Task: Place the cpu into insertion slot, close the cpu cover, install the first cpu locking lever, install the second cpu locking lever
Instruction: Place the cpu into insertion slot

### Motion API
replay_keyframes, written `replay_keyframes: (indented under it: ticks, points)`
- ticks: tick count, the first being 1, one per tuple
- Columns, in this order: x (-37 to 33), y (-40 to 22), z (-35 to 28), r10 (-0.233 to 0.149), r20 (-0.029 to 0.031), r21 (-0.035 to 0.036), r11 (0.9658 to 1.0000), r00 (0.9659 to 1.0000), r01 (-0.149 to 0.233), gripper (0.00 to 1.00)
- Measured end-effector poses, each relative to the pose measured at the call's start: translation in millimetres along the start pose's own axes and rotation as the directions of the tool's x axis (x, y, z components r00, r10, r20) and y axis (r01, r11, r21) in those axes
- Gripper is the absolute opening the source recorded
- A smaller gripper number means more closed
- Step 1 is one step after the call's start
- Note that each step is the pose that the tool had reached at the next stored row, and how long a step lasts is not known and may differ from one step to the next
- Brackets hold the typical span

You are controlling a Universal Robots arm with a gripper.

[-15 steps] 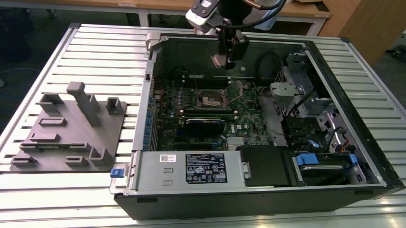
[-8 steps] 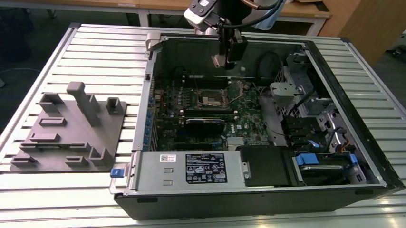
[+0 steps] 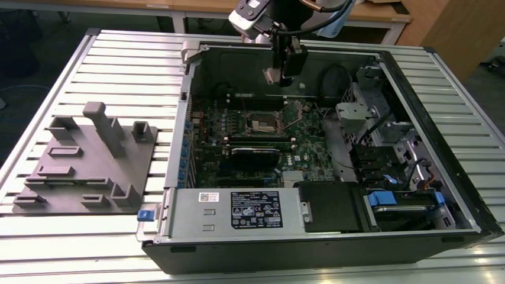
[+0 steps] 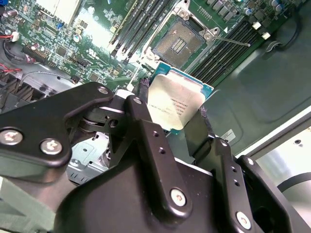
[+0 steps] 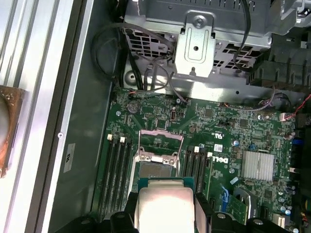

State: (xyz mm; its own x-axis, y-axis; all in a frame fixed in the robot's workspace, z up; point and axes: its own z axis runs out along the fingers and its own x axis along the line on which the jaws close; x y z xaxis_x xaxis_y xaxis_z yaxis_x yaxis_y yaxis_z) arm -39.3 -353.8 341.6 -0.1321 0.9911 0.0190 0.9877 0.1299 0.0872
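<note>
The cpu (image 4: 176, 102), a square chip with a pale metal top, is clamped between my gripper's (image 4: 175, 104) black fingers (image 4: 201, 127). In the exterior view my gripper (image 3: 282, 76) hangs above the back of the open computer case with the cpu (image 3: 272, 77) at its tip. The insertion slot (image 3: 264, 123) lies lower down on the green motherboard, apart from the chip. In both wrist views the insertion slot (image 5: 154, 170) (image 4: 179, 43) is bare, just past the cpu (image 5: 164, 204). The cpu cover (image 5: 154, 156) stands raised at the slot's far side. A thin wire lever (image 4: 233, 42) sticks out beside the slot.
Black memory slots (image 5: 116, 174) flank the socket. A long black card (image 3: 256, 151) crosses the board nearer the front. A metal drive cage (image 3: 371, 118) with cables fills the exterior view's right, a power supply (image 3: 236, 210) the front. A grey fixture plate (image 3: 87, 163) sits outside the case.
</note>
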Motion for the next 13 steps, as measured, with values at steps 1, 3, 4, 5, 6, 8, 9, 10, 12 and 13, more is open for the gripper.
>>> replay_keyframes:
  ticks: [1, 3, 4, 5, 6, 8, 9, 10, 12, 13]
  points:
    - [0.0, 0.0, 0.0, 0.0, 0.0, 0.0, 1.0, 1.0, 0.0, 0.54]
    - [0.0, 0.0, 0.0, 0.003, 0.0003, -0.0001, 1.0, 1.0, -0.003, 0.54]
    - [0.0, 0.0, 0.0, 0.006, 0.0005, -0.0002, 1.0, 1.0, -0.006, 0.54]
    - [0.0, 0.0, 0.0, 0.011, 0.001, -0.0003, 0.9999, 0.9999, -0.011, 0.54]
    - [0.0, 0.0, 0.0, 0.018, 0.0016, -0.0004, 0.9998, 0.9998, -0.018, 0.54]
    - [0.0, 0.0, 0.1, 0.037, 0.0032, -0.0008, 0.9993, 0.9993, -0.037, 0.54]
    - [0.0, 0.0, 0.1, 0.047, 0.0041, -0.001, 0.9989, 0.9989, -0.047, 0.54]
    - [0.0, 0.0, 0.2, 0.06, 0.0051, -0.0013, 0.9982, 0.9982, -0.06, 0.54]
    - [0.0, 0.0, 0.3, 0.091, 0.0078, -0.0022, 0.9958, 0.9958, -0.091, 0.54]
    - [0.0, 0.0, 0.3, 0.107, 0.0094, -0.0025, 0.9942, 0.9942, -0.107, 0.54]
